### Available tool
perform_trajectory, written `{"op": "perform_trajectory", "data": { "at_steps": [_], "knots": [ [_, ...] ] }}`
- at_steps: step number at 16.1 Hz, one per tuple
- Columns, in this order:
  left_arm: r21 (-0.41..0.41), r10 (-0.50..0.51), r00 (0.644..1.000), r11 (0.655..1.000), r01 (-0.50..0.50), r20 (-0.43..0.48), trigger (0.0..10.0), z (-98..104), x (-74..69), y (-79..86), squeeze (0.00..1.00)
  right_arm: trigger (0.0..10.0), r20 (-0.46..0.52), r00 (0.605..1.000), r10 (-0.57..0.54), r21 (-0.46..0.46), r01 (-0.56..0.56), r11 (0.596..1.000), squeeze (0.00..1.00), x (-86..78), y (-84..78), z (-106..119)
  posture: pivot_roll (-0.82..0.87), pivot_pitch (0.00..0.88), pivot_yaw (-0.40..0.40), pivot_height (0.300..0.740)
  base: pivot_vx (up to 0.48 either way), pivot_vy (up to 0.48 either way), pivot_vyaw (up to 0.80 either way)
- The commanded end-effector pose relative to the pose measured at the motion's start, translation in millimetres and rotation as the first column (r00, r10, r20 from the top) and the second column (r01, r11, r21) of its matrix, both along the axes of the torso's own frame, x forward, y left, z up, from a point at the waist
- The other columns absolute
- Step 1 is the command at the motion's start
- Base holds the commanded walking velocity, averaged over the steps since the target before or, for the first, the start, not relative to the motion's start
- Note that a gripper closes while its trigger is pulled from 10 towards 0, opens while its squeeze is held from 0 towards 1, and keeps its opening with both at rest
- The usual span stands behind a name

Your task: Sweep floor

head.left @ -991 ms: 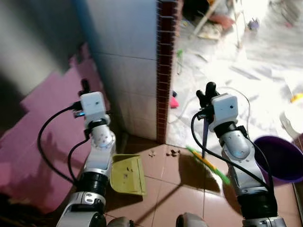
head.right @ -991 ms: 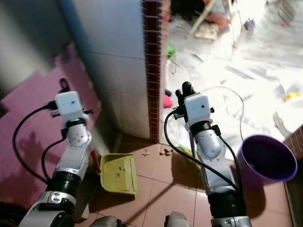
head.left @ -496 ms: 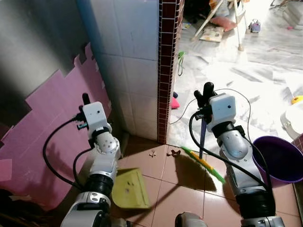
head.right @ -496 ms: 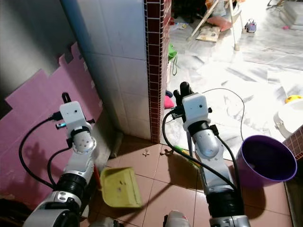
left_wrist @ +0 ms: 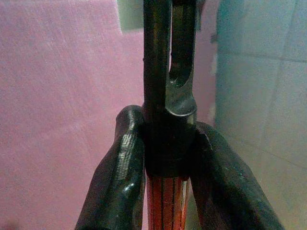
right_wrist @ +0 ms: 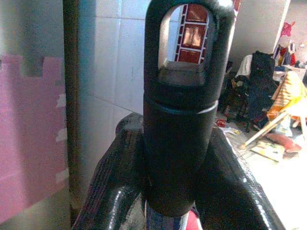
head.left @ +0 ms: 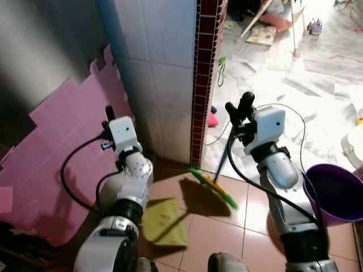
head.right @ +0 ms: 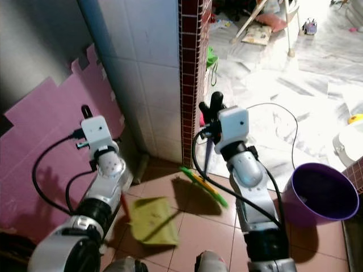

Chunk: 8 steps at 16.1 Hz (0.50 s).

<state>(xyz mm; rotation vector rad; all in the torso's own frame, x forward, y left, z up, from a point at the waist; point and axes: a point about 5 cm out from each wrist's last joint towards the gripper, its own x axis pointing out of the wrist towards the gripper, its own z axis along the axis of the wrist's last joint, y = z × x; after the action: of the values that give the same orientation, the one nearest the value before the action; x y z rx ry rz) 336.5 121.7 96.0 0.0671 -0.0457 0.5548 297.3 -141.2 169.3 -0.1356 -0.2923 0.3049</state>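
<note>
My left gripper point(head.left: 109, 113) is shut on the red, black-capped handle point(left_wrist: 168, 143) of a yellow-green dustpan point(head.left: 164, 222). The dustpan looks blurred and sits low over the brown tiles beside my left arm. My right gripper point(head.left: 238, 105) is shut on the black end of the broom handle point(right_wrist: 184, 120). The blue shaft point(head.left: 222, 158) slants down to the green broom head point(head.left: 214, 188). The head rests on the tiles by the foot of the wall corner, just right of the dustpan. In the left wrist view both fingers point(left_wrist: 120, 167) clamp the handle.
A white tiled wall corner with a dark red strip point(head.left: 202, 85) stands straight ahead. Pink foam mats point(head.left: 57, 153) cover the wall to the left. A purple bucket point(head.left: 336, 191) sits at the right. Beyond lie a white cable point(head.left: 298, 122), a bright marble floor and clutter.
The broom head has swept left along the tiles toward the wall corner and dustpan. The dustpan has shifted right and tilted. The camera has also moved.
</note>
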Motion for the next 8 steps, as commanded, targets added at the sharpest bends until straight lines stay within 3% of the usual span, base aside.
{"op": "perform_trajectory", "data": {
  "at_steps": [1, 4, 8],
  "knots": [
    [0.044, 0.009, 1.000, 0.999, -0.011, 0.029, 10.0, 7, 3.8, 2.1, 0.00, 10.0, 0.126, 0.992, 0.013, 0.010, -0.015, 1.000, 0.00, 3.8, 4.8, 33, -0.17, 0.076, 0.045, 0.740, 0.000, 0.000, 0.00],
    [-0.016, -0.041, 0.999, 0.999, 0.042, 0.022, 10.0, -1, 1.9, -7.1, 0.00, 10.0, 0.235, 0.968, 0.087, -0.030, -0.083, 0.996, 0.00, 13.7, 20.4, 65, -0.17, 0.119, 0.040, 0.740, 0.000, 0.000, 0.00],
    [-0.068, -0.036, 0.999, 0.997, 0.037, 0.019, 10.0, -7, -3.9, -16.9, 0.00, 10.0, 0.242, 0.958, 0.156, -0.057, -0.146, 0.988, 0.00, 27.4, 29.8, 66, -0.15, 0.167, 0.027, 0.740, 0.000, 0.000, 0.00]
  ]
}}
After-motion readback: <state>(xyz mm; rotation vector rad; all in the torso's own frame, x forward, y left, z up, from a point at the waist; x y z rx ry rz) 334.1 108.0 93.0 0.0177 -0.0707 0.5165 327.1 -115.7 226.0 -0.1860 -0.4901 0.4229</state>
